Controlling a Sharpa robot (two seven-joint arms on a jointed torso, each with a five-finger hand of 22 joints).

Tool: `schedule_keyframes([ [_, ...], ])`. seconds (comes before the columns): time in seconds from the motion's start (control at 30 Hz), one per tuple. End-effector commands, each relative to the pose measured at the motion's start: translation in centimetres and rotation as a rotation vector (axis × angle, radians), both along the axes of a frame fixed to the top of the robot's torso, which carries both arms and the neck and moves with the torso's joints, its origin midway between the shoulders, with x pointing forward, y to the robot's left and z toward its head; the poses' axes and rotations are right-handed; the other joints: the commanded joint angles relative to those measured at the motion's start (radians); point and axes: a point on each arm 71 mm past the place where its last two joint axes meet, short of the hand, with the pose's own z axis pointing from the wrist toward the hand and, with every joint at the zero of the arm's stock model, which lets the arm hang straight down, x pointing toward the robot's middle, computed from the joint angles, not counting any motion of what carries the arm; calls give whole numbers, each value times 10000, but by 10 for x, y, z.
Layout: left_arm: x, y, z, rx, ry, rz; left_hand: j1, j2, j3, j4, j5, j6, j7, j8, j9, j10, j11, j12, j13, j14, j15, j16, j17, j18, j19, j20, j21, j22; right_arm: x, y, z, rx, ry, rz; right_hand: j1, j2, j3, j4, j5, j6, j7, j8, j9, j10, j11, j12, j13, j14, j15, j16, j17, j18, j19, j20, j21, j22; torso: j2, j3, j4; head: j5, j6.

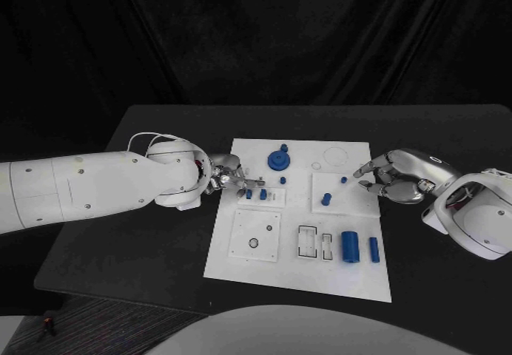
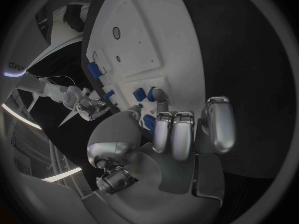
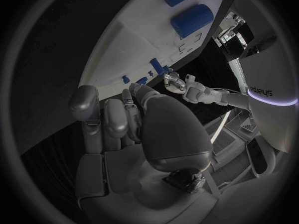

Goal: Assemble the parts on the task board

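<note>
**Left hand at the small pegs, right hand waiting at the board's edge**

Black cloth is seen behind a black table (image 1: 139,244), on which the white task board (image 1: 304,277) lies. The left hand (image 1: 226,178) is reached over the board's left edge; its fingertips (image 1: 254,183) are brought together just above two small blue parts (image 1: 256,194) standing in a small plate. Whether a part is pinched cannot be told; in the left wrist view the fingers (image 2: 177,134) are curled close over the blue pieces (image 2: 144,93). Just beyond these fingertips a blue gear-like part (image 1: 278,158) is seated. The right hand (image 1: 393,180) is held at the board's opposite edge, fingers curled inward, nothing visibly held; a short blue peg (image 1: 326,198) stands just beside it. Two blue cylinders (image 1: 361,247) lie well apart from both hands. A small-peg insertion appears to be in hand. A fine, straight lowering would be called for next.
</note>
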Motion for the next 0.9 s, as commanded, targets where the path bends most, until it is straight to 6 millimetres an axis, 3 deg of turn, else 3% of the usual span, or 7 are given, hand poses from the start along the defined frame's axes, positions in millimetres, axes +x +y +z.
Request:
schedule_keyframes([
  [0.03,-2,-1,-2,-123,108,-107,37,314,-193,-3,380,-112,-30,251,333,796,-87,58,2358,951,-66,60,2341,92,23,-58,44,1812,0,-1,-1,-45,77,-106,-104,-6,81,-36,34,44,51,-48,-18,-73,13,-42,-500,-31,31,-63,-37,116,-88,22,-77,1039,4,-1,4,22,-1],
  [0.23,-3,-2,-2,-388,289,-107,144,854,-395,-7,1245,-440,-26,118,234,775,-81,31,2336,937,-69,43,2312,98,1,-52,-1,1800,0,-1,-2,-49,84,-102,-104,-6,81,-36,34,44,51,-48,-18,-73,13,-42,-500,-31,31,-63,-37,116,-88,22,-77,1039,2,-1,2,26,-1],
  [0.63,-2,-1,0,-805,89,-9,684,1042,-646,-30,1824,-565,32,-330,-234,767,-38,20,2327,934,-38,39,2305,95,-1,-26,8,1803,-1,-2,-1,-44,76,-126,-104,-6,81,-36,34,44,51,-48,-18,-73,13,-42,-500,-31,31,-63,-37,116,-88,22,-77,1039,-1,1,2,-2,-1],
  [0.67,-2,0,1,-881,-66,6,876,982,-650,-48,2055,-593,39,-395,-298,770,-34,25,2331,934,-32,39,2305,95,1,-25,13,1805,-1,-2,-1,-38,67,-132,-104,-6,81,-36,34,44,51,-48,-18,-73,13,-42,-500,-31,31,-63,-37,116,-88,22,-77,1039,-2,1,2,-12,-1],
  [0.7,-2,0,2,-942,-212,16,1486,687,-641,-149,2347,-728,65,-540,-414,781,-20,40,2343,939,-20,45,2315,92,10,-17,35,1811,-1,-2,-1,-31,57,-140,-104,-6,81,-36,34,44,51,-48,-18,-73,13,-42,-500,-31,31,-63,-37,116,-88,22,-77,1039,-2,1,1,-36,-1],
  [0.8,1,3,11,-1221,-822,21,2299,172,-756,-170,1925,-797,79,-572,-474,833,-7,106,2397,972,-11,88,2390,73,55,-2,132,1835,-1,-3,0,-7,19,-176,-104,-6,81,-36,34,44,51,-48,-18,-73,13,-42,-500,-31,31,-63,-37,116,-88,22,-77,1039,0,2,0,-74,-1],
  [0.9,11,5,25,-1483,-1473,-123,2739,-50,-837,-201,1601,-810,77,-550,-476,881,-9,168,2448,1013,-15,142,2484,59,91,-2,209,1855,-2,-4,0,6,-5,-199,-104,-6,81,-36,34,44,51,-48,-18,-73,13,-42,-500,-31,31,-63,-37,116,-88,22,-77,1039,-2,0,3,-83,-1],
])
